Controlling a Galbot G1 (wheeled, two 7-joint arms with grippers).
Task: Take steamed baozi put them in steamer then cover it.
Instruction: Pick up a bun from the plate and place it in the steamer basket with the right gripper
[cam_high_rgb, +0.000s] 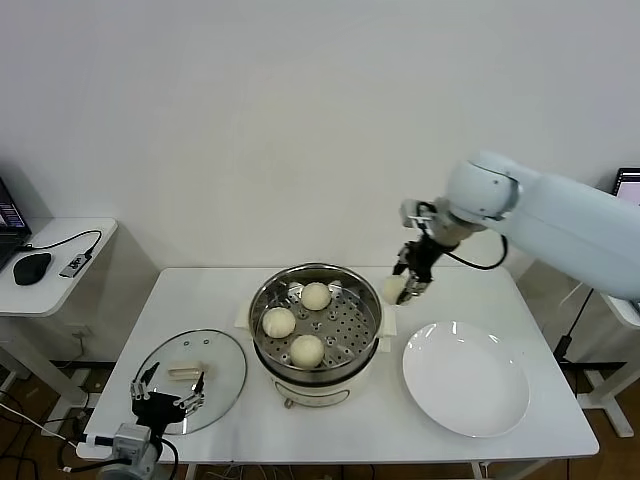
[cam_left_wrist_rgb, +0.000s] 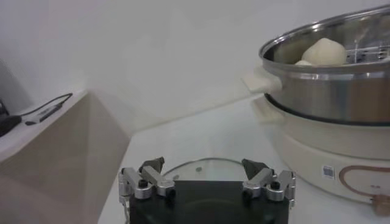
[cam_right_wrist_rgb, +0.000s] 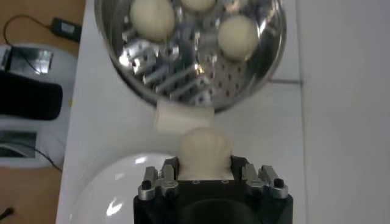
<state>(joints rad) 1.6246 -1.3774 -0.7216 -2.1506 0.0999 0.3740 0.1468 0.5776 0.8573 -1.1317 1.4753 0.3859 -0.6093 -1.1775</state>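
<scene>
We see the right pincer (cam_high_rgb: 411, 281) clamped on one bun (cam_high_rgb: 395, 289), raised just beside the steamer (cam_high_rgb: 316, 333), which holds three buns (cam_high_rgb: 307, 350). The left pincer (cam_high_rgb: 168, 392) hangs apart over the glass lid (cam_high_rgb: 222, 368) on the surface (cam_high_rgb: 200, 290).

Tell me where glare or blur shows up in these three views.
Head view: even light, the round shiny stainless-steel steamer only faintly reflective. Left wrist view: soft overall, the open left hand fairly sharp up close. Right wrist view: bright glints on the perforated tray; the cream-white bun in the right hand is slightly soft.
</scene>
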